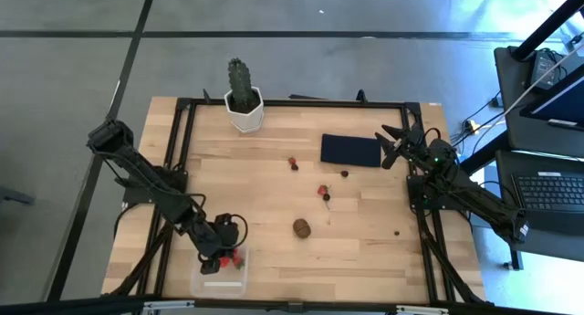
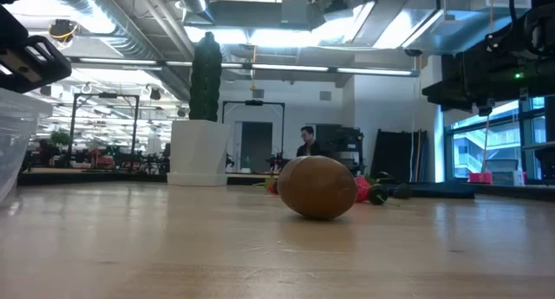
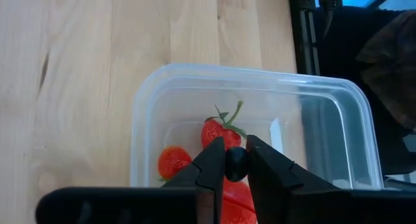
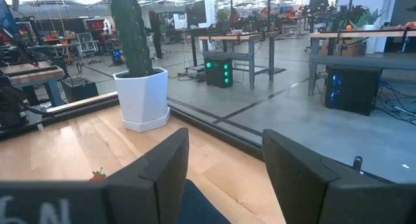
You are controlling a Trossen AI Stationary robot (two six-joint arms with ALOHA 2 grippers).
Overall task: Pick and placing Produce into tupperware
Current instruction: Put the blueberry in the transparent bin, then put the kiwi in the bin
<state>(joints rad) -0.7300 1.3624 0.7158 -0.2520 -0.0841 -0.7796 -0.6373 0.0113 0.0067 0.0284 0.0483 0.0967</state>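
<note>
Fingers, left: the left gripper (image 3: 235, 164) hung just over the tupperware (image 3: 338, 113), pinched almost closed on a dark berry (image 3: 235, 163).
Fingers, right: the right gripper (image 1: 394, 143) waited beside the navy mat (image 1: 350, 150), about half open and holding nothing.
Tupperware: clear box at the desk (image 1: 274, 196) edge farthest from the cactus (image 1: 242, 87), under the left gripper; at least three strawberries (image 3: 221, 132) lay inside, one with its green stalk up, the others just beside it.
Kiwi: brown oval (image 1: 301, 227) alone on the desk, near the tupperware on the side toward the right arm, and apart from it.
Loose strawberries: one (image 1: 324, 193) between the kiwi and the mat; another (image 1: 293, 162) just beside the mat on the cactus side.
Loose berries: one (image 1: 345, 173) touching or nearly touching the mat's edge; one (image 1: 396, 232) well away from the tupperware, beyond the kiwi near the right arm.
Cactus: upright in a white pot (image 1: 245, 113) at the desk's far edge from the tupperware.
</note>
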